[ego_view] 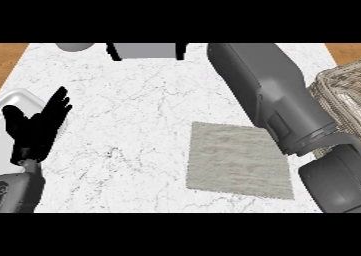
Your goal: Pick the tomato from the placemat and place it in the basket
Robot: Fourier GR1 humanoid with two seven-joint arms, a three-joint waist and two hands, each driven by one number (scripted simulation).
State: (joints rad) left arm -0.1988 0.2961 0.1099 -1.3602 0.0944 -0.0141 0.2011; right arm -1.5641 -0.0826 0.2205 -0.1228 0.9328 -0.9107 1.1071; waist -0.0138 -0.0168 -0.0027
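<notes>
The grey cloth placemat (238, 160) lies on the marble counter (131, 110) right of centre, and nothing rests on it. No tomato shows anywhere. A woven basket (349, 92) stands at the right edge, partly cut off by the view. My right forearm (275, 95) rises large and close from the lower right toward the top, covering part of the basket's near side; its hand is out of sight past the upper edge. My left hand (35, 127) rests open at the left, fingers up, holding nothing.
A white tray rim (9, 107) sits at the left edge behind my left hand. A grey round object (74, 46) and a grey box with black sides (146, 50) stand along the counter's far edge.
</notes>
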